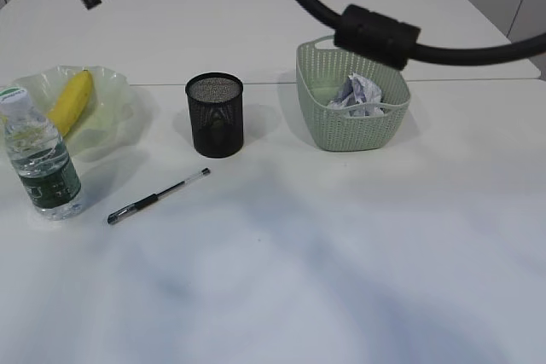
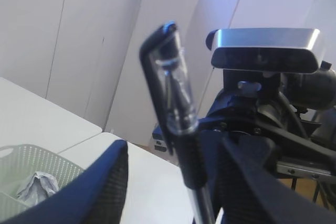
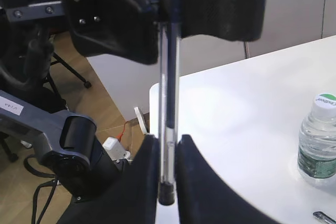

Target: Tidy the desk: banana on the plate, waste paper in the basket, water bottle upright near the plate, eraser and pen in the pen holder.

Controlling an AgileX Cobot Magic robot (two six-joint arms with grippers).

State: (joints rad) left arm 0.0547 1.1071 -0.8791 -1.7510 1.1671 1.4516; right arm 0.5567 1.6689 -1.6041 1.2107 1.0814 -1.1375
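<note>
right gripper [image 3: 167, 182]: pinched tight on a pen [image 3: 169, 103], held upright for what looks like a handover
left gripper [image 2: 176, 153]: jaws apart, straddling the pen's top, not clamped
second pen [image 1: 158, 196]: lying on the desk near holder [image 1: 214, 114], waiting its turn

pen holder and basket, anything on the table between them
Nothing: in the exterior view the white table is bare between the black mesh pen holder and the green basket.

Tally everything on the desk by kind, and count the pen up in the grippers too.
Pens: 2 (loose pen, held pen)
Banana: 1
Plate: 1
Water bottle: 1
Mesh pen holder: 1
Basket: 1
Crumpled paper: 1
Total: 8
</note>
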